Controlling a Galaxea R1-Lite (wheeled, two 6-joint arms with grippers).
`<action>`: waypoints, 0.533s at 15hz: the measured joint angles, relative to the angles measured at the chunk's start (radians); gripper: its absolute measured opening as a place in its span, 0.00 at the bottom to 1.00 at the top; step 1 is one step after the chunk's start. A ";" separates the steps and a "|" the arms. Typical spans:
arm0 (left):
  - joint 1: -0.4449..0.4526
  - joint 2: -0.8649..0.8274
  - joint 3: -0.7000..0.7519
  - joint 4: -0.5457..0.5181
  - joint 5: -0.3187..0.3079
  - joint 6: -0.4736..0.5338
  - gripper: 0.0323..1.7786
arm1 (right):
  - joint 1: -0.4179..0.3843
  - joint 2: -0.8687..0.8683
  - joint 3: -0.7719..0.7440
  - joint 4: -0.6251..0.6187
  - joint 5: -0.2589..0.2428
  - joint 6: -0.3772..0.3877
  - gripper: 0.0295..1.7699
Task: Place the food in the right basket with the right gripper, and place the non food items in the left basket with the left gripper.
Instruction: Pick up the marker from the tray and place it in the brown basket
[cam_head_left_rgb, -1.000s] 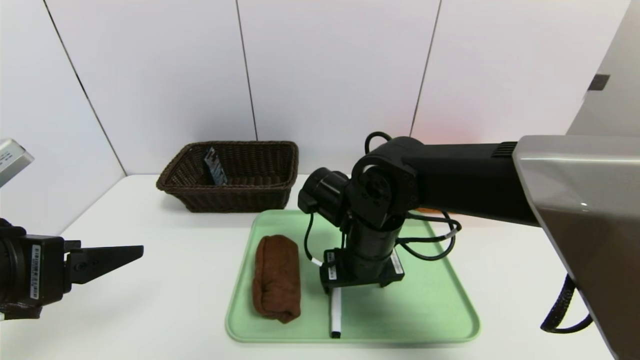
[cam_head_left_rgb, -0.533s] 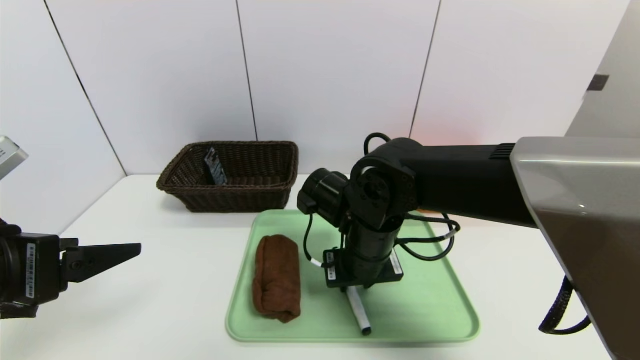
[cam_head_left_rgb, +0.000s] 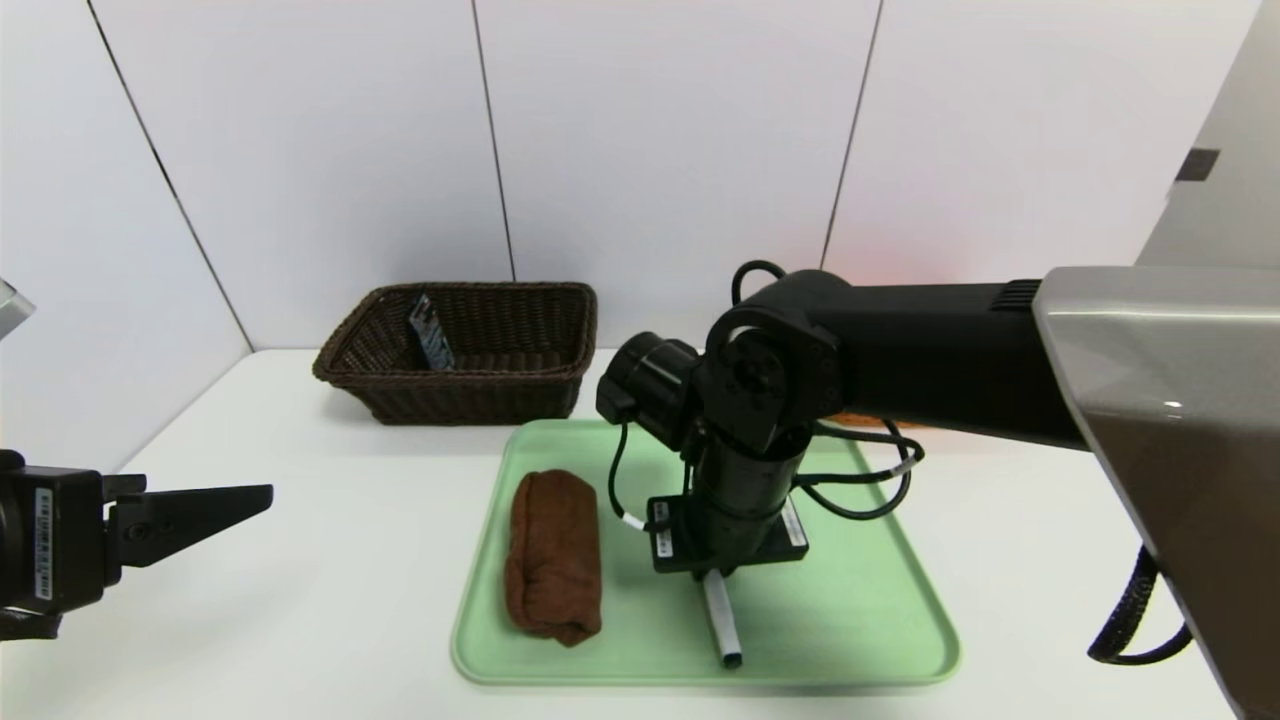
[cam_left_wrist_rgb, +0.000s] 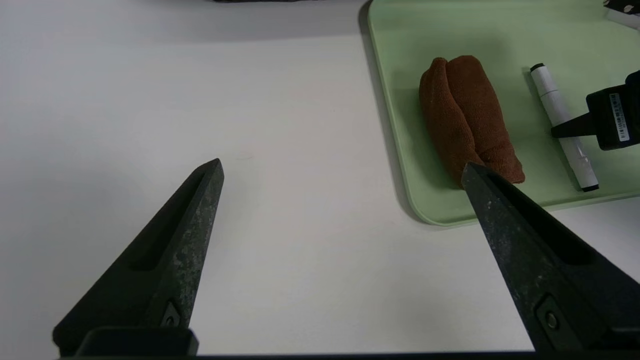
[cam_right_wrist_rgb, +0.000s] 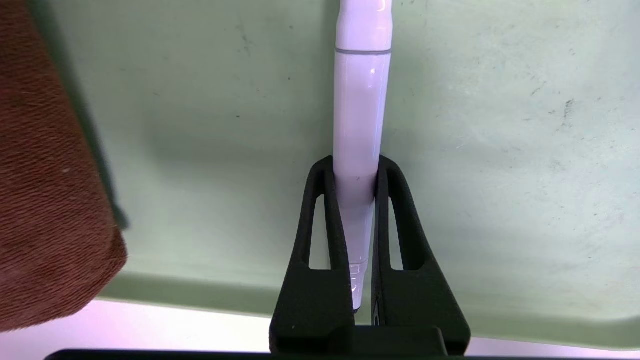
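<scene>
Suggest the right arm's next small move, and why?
Probably lift straight up a little. The right gripper is shut on the white marker, which lies on the green tray close beside the brown towel; lifting clears both.

The right gripper (cam_head_left_rgb: 722, 577) points down over the green tray (cam_head_left_rgb: 850, 640), above a white marker (cam_head_left_rgb: 722, 630). A brown towel (cam_head_left_rgb: 553, 555) lies to its left.

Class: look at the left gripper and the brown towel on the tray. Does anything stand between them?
Nothing visible does. Only bare table and the tray rim lie between the open left gripper and the brown towel.
</scene>
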 joint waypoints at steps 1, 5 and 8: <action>0.000 -0.001 0.001 0.002 0.000 0.000 0.95 | 0.000 -0.018 0.000 -0.015 -0.016 -0.005 0.07; 0.000 -0.004 0.008 0.004 0.002 0.000 0.95 | 0.000 -0.115 -0.002 -0.196 -0.100 -0.069 0.07; 0.001 -0.012 0.017 0.005 0.008 0.002 0.95 | 0.007 -0.162 0.000 -0.406 -0.166 -0.160 0.07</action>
